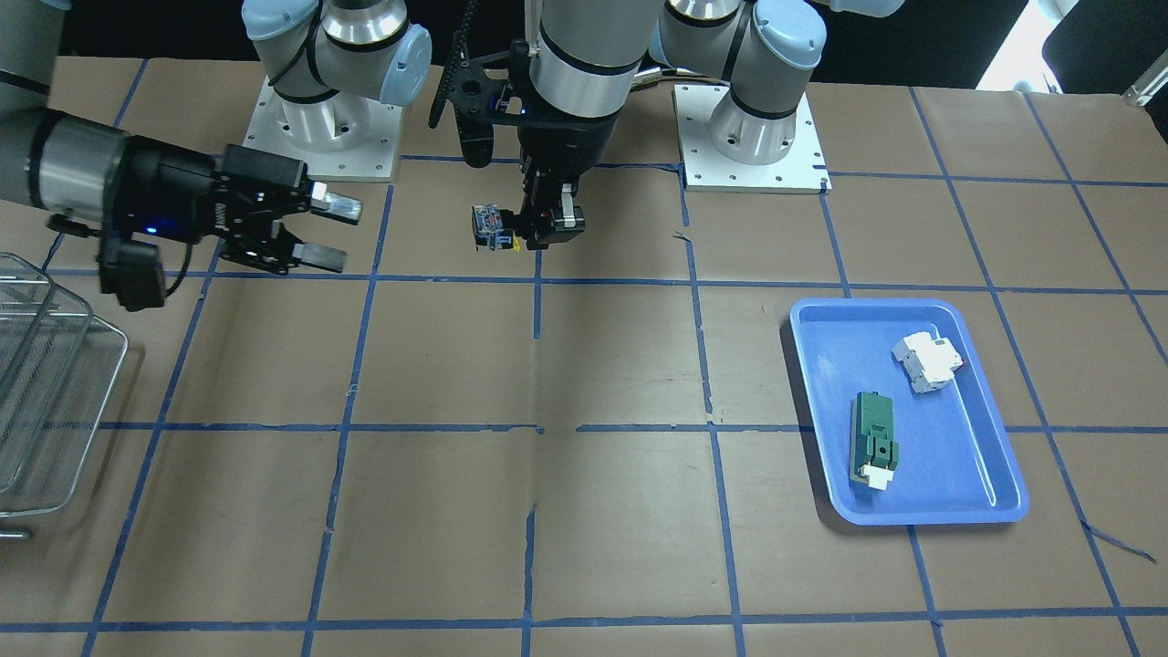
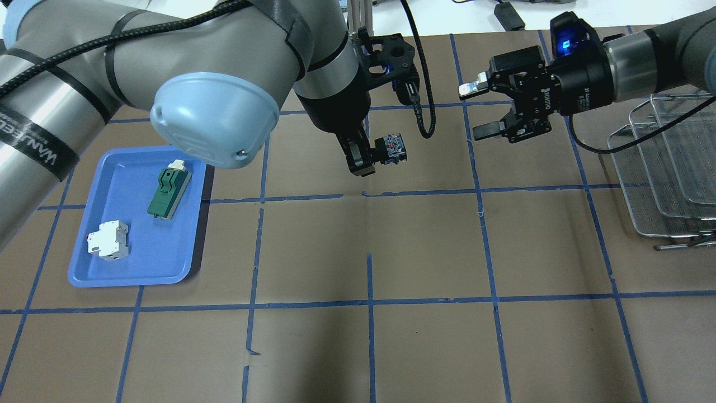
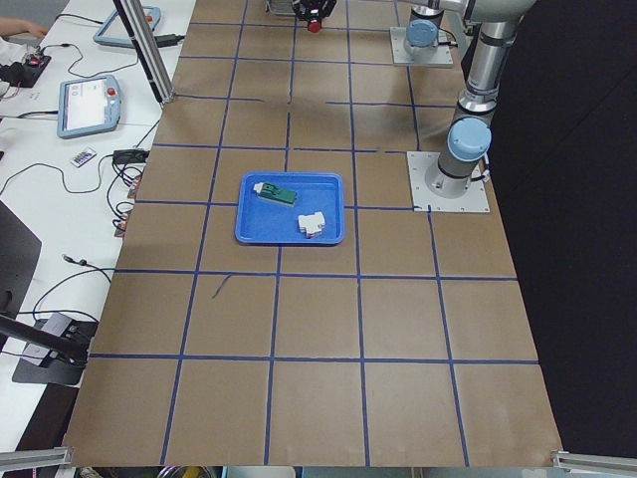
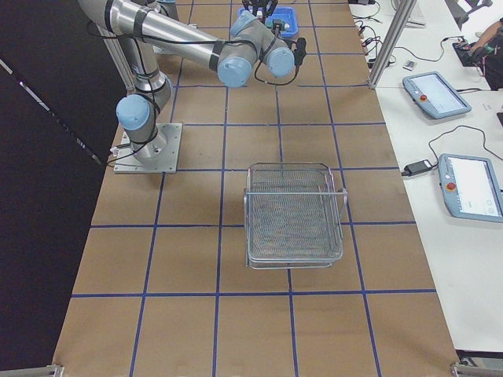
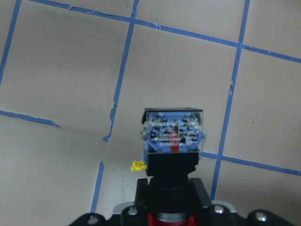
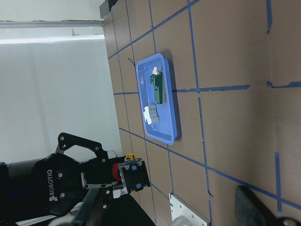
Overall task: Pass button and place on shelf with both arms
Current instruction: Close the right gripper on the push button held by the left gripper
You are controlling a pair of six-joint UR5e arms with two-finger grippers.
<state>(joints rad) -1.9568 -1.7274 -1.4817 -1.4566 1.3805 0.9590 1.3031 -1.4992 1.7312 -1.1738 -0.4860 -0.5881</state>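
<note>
Front-facing view: at upper centre the left tool (image 1: 540, 230) hangs down, clamped on the black barrel of the button (image 1: 490, 227). The button is held off the desk (image 1: 620, 365), its long axis roughly level and its contact block sticking out frame-left. The right tool (image 1: 330, 234), fingers spread apart, points frame-right at that block from a little way off. It is the nearer arm to the shelf (image 1: 55, 365) at the left edge.

Overhead view: the layout is mirrored. The button's free end faces frame-right toward the spread right tool, which sits slightly higher in the frame. The shelf at the right edge is silver mesh with rounded wire rims. At left a glossy blue tray (image 2: 84, 271) holds a green module (image 2: 169, 190) and a white breaker (image 2: 109, 242).

Left wrist view: the block shows end-on as translucent bluish plastic with small metal terminals, squarish, above a black collar and a red ring.

Right wrist view: the button sits lower left with its block end toward the camera, so I judge a straight advance would meet it.

Side views: the tools are too small to read. The shelf stands tiered and upright.
</note>
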